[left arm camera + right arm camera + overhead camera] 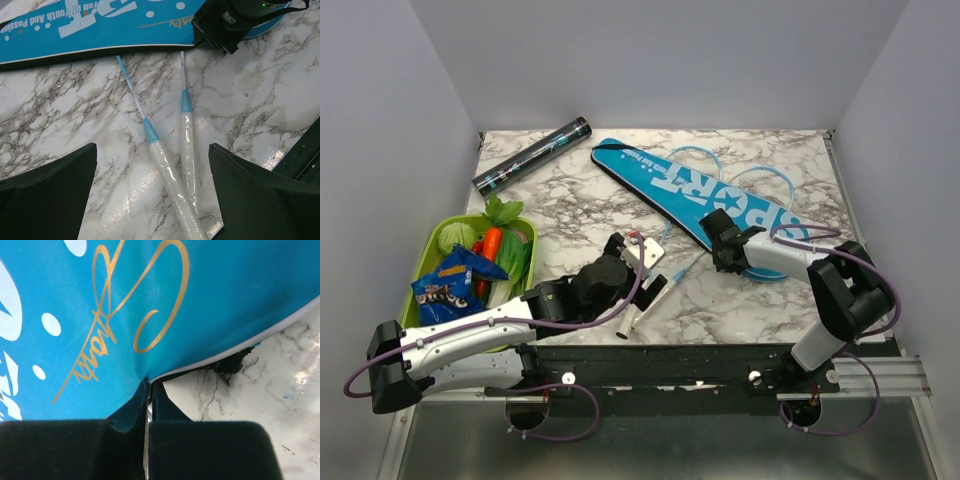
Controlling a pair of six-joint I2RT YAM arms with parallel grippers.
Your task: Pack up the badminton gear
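The green plastic basket sits beside your left arm. Your left tool hangs wide open, empty, over two thin light-blue rackets; your right tool pinches the long blue fabric racket cover overlying them.

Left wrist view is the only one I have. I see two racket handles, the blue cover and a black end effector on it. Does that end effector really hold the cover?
Observer: Yes. In the right wrist view the right end effector is shut on the edge of the cover, and the fabric folds into the jaws.
Operator: Where are the racket heads?
Observer: In the top view the racket heads show as light-blue rims past the far side of the cover. I cannot tell whether they are inside it or under it.
Operator: And the dark tube?
Observer: The tube lies at the far left, apart from the cover.
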